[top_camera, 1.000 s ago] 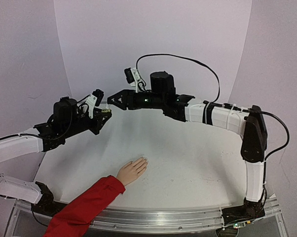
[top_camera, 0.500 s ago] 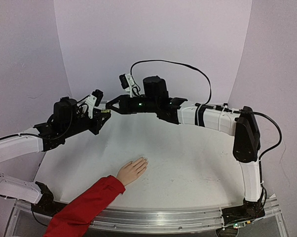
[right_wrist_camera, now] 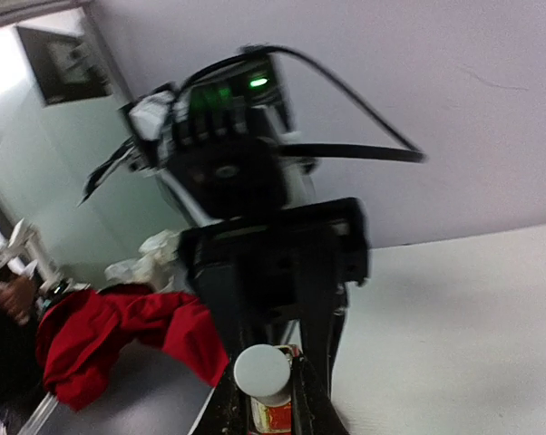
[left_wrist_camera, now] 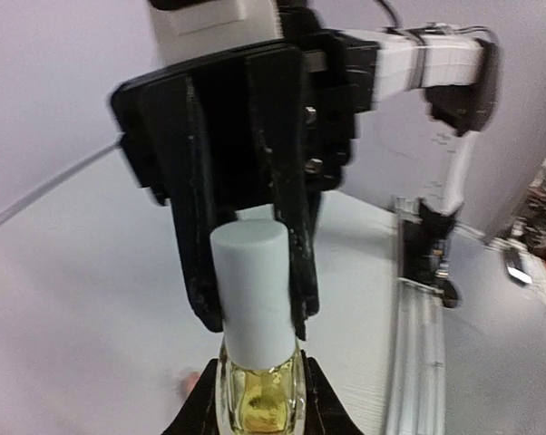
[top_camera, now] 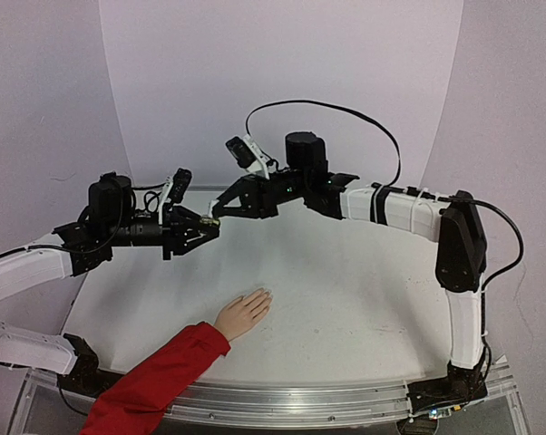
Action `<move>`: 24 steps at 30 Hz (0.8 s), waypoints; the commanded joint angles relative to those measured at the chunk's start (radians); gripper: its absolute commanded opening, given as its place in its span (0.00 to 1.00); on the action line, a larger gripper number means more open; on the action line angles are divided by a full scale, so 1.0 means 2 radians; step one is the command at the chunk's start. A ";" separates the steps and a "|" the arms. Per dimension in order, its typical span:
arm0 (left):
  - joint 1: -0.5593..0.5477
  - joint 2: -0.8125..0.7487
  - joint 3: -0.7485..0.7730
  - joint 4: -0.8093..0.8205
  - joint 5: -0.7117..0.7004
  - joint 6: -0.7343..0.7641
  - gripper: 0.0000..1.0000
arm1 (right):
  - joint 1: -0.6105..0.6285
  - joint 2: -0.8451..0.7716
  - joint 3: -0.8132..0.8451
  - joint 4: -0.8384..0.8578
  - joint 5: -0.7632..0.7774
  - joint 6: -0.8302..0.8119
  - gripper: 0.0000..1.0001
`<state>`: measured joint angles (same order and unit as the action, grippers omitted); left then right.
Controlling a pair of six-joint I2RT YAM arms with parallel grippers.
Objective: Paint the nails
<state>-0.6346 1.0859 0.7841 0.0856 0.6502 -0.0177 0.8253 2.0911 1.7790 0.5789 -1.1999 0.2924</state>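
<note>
A small yellow-green bottle (left_wrist_camera: 259,399) with a white cap (left_wrist_camera: 253,290) hangs in the air between the two arms. My left gripper (top_camera: 203,227) is shut on the bottle's glass body. My right gripper (top_camera: 218,216) comes from the opposite side and is shut on the cap (right_wrist_camera: 263,374), one black finger (left_wrist_camera: 194,236) on each side. The peach hand (top_camera: 242,314) lies flat on the table below, fingers together, in a red sleeve (top_camera: 155,381). The nails (top_camera: 265,294) at its fingertips are too small to make out.
The white table (top_camera: 346,299) ends at a metal rail (top_camera: 300,401) along the near edge. Purple walls close in behind and on both sides. A black cable (top_camera: 346,113) loops above the right arm. The red sleeve (right_wrist_camera: 119,340) also shows in the right wrist view.
My right gripper has closed on the cap. My left gripper has swung right and lower with the bottle, and the right gripper has dropped to meet it.
</note>
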 commanded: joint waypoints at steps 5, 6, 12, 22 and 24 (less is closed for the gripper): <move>-0.020 -0.002 0.040 0.049 0.172 -0.007 0.00 | 0.020 -0.063 -0.049 0.025 -0.148 -0.026 0.00; -0.020 -0.003 0.038 0.050 0.162 -0.006 0.00 | 0.020 -0.066 -0.050 0.026 -0.140 -0.025 0.00; -0.020 -0.012 0.020 0.049 0.075 0.008 0.00 | -0.010 -0.091 -0.063 0.024 0.027 0.021 0.55; -0.020 -0.051 -0.015 0.053 -0.212 0.066 0.00 | -0.024 -0.130 -0.118 0.014 0.193 0.066 0.90; -0.020 -0.049 -0.017 0.058 -0.247 0.064 0.00 | -0.017 -0.130 -0.114 0.015 0.224 0.078 0.90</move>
<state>-0.6754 1.0069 0.7509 0.1257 0.4068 0.0731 0.7586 1.8908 1.5433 0.5728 -0.8879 0.3923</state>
